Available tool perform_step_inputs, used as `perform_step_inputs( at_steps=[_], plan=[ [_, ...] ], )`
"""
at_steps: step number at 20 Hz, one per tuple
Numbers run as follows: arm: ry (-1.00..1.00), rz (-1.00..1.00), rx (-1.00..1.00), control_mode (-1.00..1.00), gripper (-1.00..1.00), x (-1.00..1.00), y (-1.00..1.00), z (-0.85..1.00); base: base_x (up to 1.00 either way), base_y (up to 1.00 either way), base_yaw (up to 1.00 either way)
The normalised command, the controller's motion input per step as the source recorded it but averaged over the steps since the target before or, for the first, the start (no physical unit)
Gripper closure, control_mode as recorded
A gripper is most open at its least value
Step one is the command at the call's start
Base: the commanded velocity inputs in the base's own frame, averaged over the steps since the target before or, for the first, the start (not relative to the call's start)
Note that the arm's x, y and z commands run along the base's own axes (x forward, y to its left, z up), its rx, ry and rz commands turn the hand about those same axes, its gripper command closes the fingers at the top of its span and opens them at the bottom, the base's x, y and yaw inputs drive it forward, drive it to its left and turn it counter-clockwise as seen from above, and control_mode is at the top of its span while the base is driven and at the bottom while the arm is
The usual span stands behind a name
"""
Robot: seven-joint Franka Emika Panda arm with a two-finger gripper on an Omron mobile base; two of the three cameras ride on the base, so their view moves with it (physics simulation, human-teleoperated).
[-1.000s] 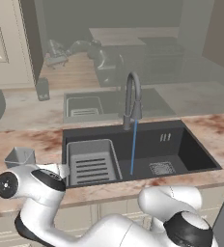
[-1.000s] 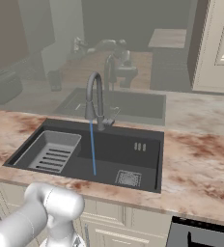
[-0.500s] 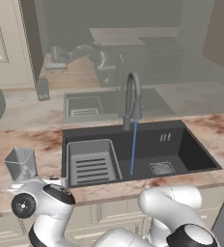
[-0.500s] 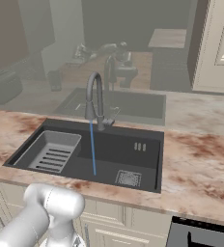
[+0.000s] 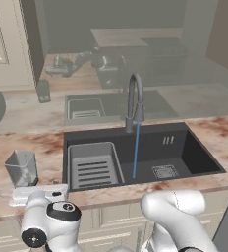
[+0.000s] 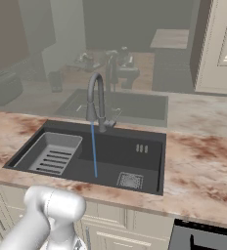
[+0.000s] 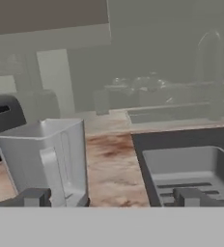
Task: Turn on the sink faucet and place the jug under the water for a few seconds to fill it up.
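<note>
The marbled desk [image 5: 219, 130] runs across the scene, and set into it is the black sink [image 5: 185, 147], with its light grey ribbed rack [image 5: 94, 165] filling the 9 o'clock half of the basin and a square drain grate [image 5: 163, 171] toward 4 o'clock. At the basin's 12 o'clock rim stands the dark gooseneck sink faucet [image 5: 134, 101], its nozzle hanging over the middle. From that nozzle the water [image 5: 135, 150] falls as a thin blue line straight to the basin floor, just beside the rack's right edge. In the right base view the faucet [image 6: 97, 100] and stream [image 6: 93, 149] read the same way.

The jug [image 5: 21, 167] stands upright on the desk at 9 o'clock of the sink, well apart from the stream. In the hand view the jug [image 7: 44, 159] is close ahead, handle facing the camera, and the jaws [image 7: 111, 197] are spread wide, the left finger in front of the jug's base, holding nothing.
</note>
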Motion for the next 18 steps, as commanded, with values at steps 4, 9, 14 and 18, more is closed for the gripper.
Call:
perform_step_inputs(
  at_steps=[4, 9, 14, 18],
  plan=[
    [-0.12, 0.0, 0.0, -1.0, -1.0, 0.18, 0.4, 0.0, 0.0, 0.0, 0.0],
    [-0.05, 0.0, 0.0, -1.0, -1.0, 0.12, 0.31, 0.0, 0.0, 0.0, 0.0],
    [0.0, 0.0, 0.0, -1.0, -1.0, 0.13, 0.32, 0.0, 0.0, 0.0, 0.0],
    [0.0, 0.0, 0.0, -1.0, -1.0, 0.15, 0.1, 0.0, 0.0, 0.0, 0.0]
  ],
)
